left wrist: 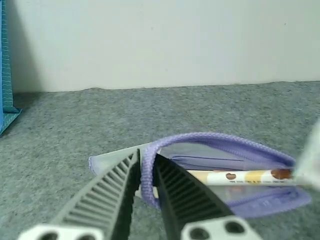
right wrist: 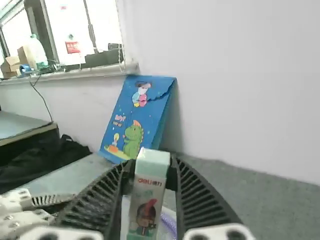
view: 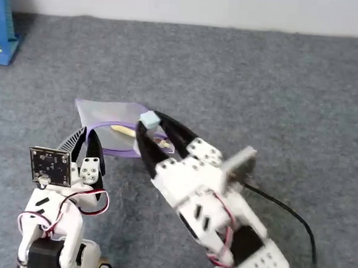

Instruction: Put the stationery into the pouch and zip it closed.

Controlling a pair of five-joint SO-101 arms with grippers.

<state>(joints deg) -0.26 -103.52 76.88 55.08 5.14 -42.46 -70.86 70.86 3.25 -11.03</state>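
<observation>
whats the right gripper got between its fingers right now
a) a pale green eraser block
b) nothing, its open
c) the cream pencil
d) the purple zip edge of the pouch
A: the right gripper is shut on the pale green eraser block, while the cream printed pencil lies in the clear purple-edged pouch, whose rim the left gripper pinches.
</observation>
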